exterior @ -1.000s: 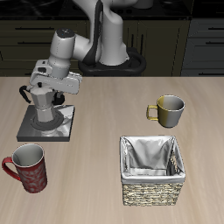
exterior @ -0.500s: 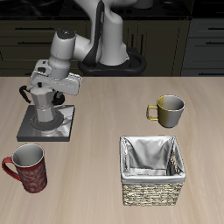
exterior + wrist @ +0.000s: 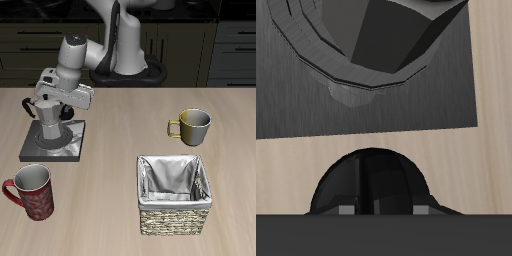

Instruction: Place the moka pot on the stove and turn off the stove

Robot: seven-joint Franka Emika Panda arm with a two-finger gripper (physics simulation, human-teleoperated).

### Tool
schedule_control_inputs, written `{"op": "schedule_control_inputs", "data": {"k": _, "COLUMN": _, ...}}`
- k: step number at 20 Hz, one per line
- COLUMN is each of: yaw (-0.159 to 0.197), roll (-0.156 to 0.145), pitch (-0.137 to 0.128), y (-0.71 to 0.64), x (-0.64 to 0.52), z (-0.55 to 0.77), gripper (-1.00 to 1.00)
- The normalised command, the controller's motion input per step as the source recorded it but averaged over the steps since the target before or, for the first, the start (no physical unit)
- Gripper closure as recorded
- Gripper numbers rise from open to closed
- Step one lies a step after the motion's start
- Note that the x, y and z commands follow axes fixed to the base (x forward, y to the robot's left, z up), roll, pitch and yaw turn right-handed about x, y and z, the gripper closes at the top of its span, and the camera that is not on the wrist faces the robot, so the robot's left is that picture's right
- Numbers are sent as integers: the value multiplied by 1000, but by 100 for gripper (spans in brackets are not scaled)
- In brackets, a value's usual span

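Note:
The silver moka pot (image 3: pixel 47 122) stands upright on the dark grey stove (image 3: pixel 70 148) near the table's back. In the wrist view only part of the moka pot (image 3: pixel 386 45) shows, at the top of the frame, resting on the stove's burner rings (image 3: pixel 296 35), which look dark grey, not red. My gripper (image 3: pixel 65 112) hangs just behind the pot, beside its upper part, over the stove's back edge. In the wrist view the gripper (image 3: pixel 368 160) shows dark fingers apart, on either side of the stove's black knob. The stove's knob is visible at the gripper's fingers.
A red mug (image 3: pixel 32 190) stands near the front edge, in front of the stove. A woven basket (image 3: pixel 175 195) with a grey lining sits toward the front. An olive-metal mug (image 3: pixel 190 126) stands farther back beyond the basket.

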Motion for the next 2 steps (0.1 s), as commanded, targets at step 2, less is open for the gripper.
{"op": "schedule_control_inputs", "data": {"k": 2, "yaw": -32, "roll": -15, "pitch": -9, "y": 0, "x": -1, "z": 18, "gripper": 100}}
